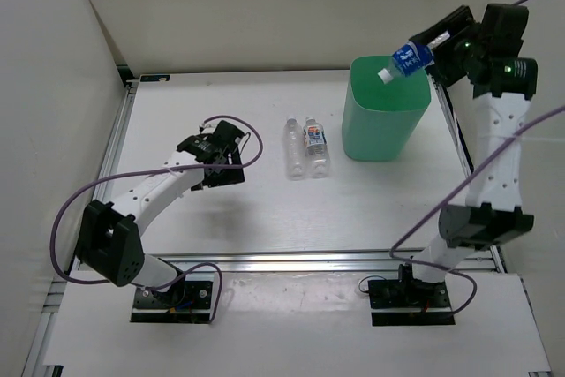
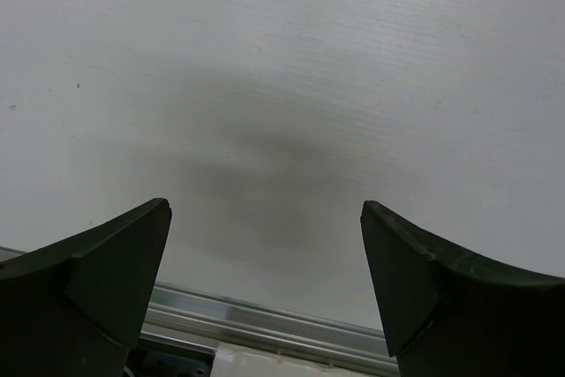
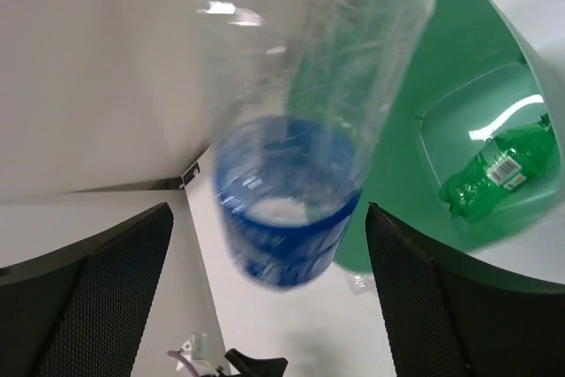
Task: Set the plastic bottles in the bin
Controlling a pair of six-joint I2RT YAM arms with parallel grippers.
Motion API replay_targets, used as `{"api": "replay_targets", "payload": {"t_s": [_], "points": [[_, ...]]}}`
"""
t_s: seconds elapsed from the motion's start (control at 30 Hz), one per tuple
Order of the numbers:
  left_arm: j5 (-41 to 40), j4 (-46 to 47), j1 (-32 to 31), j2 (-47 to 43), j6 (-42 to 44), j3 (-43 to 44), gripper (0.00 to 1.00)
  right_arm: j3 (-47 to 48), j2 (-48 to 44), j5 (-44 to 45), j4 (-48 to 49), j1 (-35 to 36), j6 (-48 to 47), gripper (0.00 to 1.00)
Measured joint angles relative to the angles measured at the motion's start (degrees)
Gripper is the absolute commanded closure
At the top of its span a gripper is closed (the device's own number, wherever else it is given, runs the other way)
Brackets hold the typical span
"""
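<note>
A white table fills the middle of the overhead view, closed in by pale walls at the left, top and right, with an aluminium rail along its lower edge. The left half of the board is bare around the left gripper, whose fingers are spread wide over nothing.

At centre lie a plain clear plastic bottle and, just beside it, a clear plastic bottle with a blue-white label.

The tall mint-green plastic bin stands at upper right, near the right wall. Above its rim the right gripper has its fingers spread, with a blurred blue-labelled, white-capped plastic bottle tilted cap-down between them. A green plastic bottle lies on the bin's floor.
</note>
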Motion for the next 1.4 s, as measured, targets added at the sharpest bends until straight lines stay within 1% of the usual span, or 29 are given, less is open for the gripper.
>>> {"api": "replay_targets", "payload": {"t_s": [0.03, 0.13, 0.2, 0.27, 0.37, 0.5, 0.63, 0.73, 0.9, 1.03, 1.27, 1.4], "points": [[0.37, -0.04, 0.00, 0.52, 0.15, 0.87, 0.00, 2.29, 2.58, -1.27, 0.26, -0.44, 0.39, 0.00], [1.51, -0.17, 0.00, 1.92, 0.87, 4.59, 0.00, 3.91, 7.34, -4.46, -1.42, -1.25, 0.94, 0.00], [2.38, -0.13, 0.00, 3.34, 1.42, 8.52, 0.00, 2.12, 8.15, -5.05, -3.19, -1.75, 0.85, 0.00], [3.52, 0.09, 0.00, 5.14, 1.90, 12.79, 0.00, -2.64, 5.73, -5.16, -3.76, -2.38, 0.55, 0.00], [6.49, 1.29, 0.00, 9.11, 2.38, 19.54, 0.00, -10.67, -1.40, -5.46, -4.39, -4.57, -0.22, 0.00], [12.37, 2.91, 0.00, 17.33, 2.60, 27.36, 0.00, -14.71, -10.58, -5.57, -4.90, -7.65, -1.62, 0.00], [17.05, 2.45, 0.02, 28.04, 1.77, 32.76, 0.00, -20.90, -17.75, -7.54, -4.22, -7.43, -1.86, 0.00], [20.63, 1.20, 0.28, 35.34, 0.87, 35.82, 0.00, -24.15, -18.82, -8.68, -4.33, -7.37, -1.81, 0.00], [24.94, -1.25, 0.50, 44.46, 0.07, 45.05, 0.00, -26.77, -18.56, -9.11, -4.35, -7.37, -2.10, 0.00], [27.28, -1.36, 0.55, 46.97, -0.66, 50.53, 0.00, -26.84, -19.17, -9.27, -4.26, -7.37, -2.54, 0.00], [31.28, 0.55, 0.90, 47.39, -1.44, 51.78, 0.00, -28.63, -20.74, -9.42, -4.24, -7.43, -3.43, 0.00], [33.88, 1.51, 1.01, 50.05, -1.77, 53.05, 0.00, -29.18, -21.05, -9.57, -4.07, -7.52, -4.24, 0.00]]}}
